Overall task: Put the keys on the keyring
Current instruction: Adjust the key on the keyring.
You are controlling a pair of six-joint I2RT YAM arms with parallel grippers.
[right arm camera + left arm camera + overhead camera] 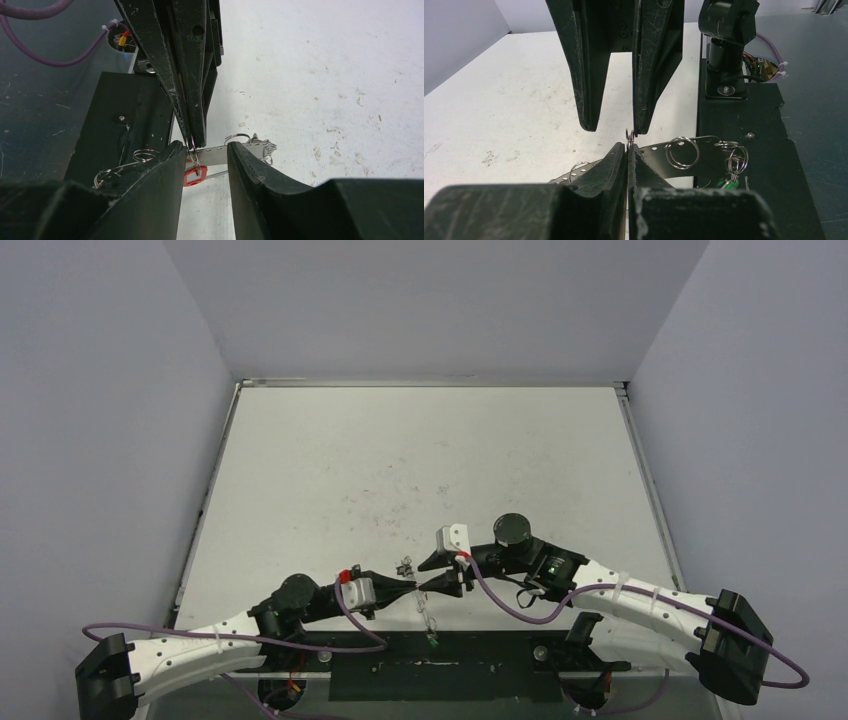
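L gripper: pressed together, pinching a small wire ring right at the tips. Top of ring poking out past the pads in L wrist view. Red key tag hanging from that ring, just below L tips, inside the gap of R gripper. Key blade too small to make out.

R gripper: spread, nose to nose w/ L gripper, tips straddling L tips, nothing clamped. One R fingertip right by the pinched ring; touching or just apart, can't tell.

Keyring: seen as a flat grey perforated band w/ several wire rings on it. Running crosswise under both sets of tips, passing thru R gripper's gap behind the red tag. On the arm-base side of the tips, band hanging over black base plate. Other end, w/ a cluster of small clips, in the air above white table beyond the tips.

Green key tag: at base-plate end of keyring, just below two of its rings, off to the side of L gripper, outside both jaws. Attached or only beside it, can't tell.
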